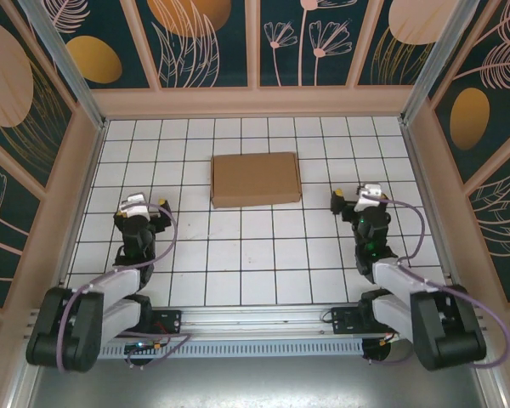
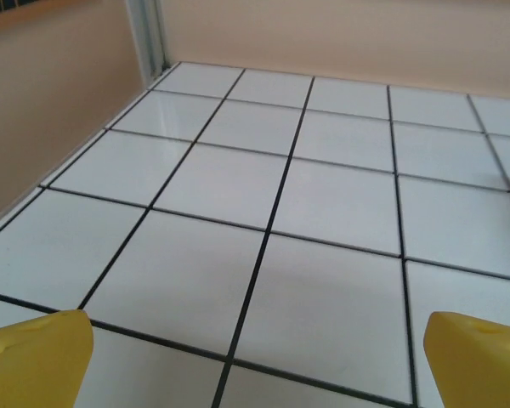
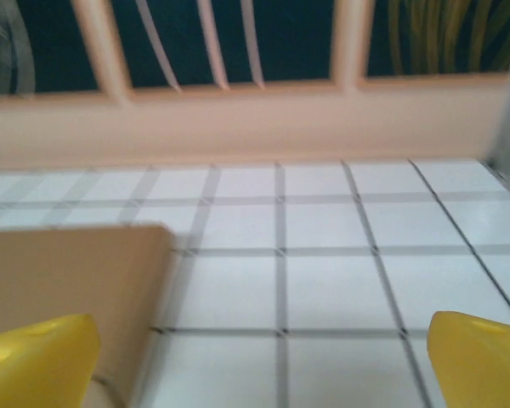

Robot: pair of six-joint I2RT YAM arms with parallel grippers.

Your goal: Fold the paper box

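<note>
One box lies flat on the tiled tabletop in the top view, centred and toward the far side. The left fingers and right fingers sit nearer, one to each side, well apart from it. In the left wrist view, the yellow tips are spread wide over bare tiles (released, grasping nothing). In the right wrist view, the tips are equally spread, with the box's corner at the left just beyond the left tip.
</note>
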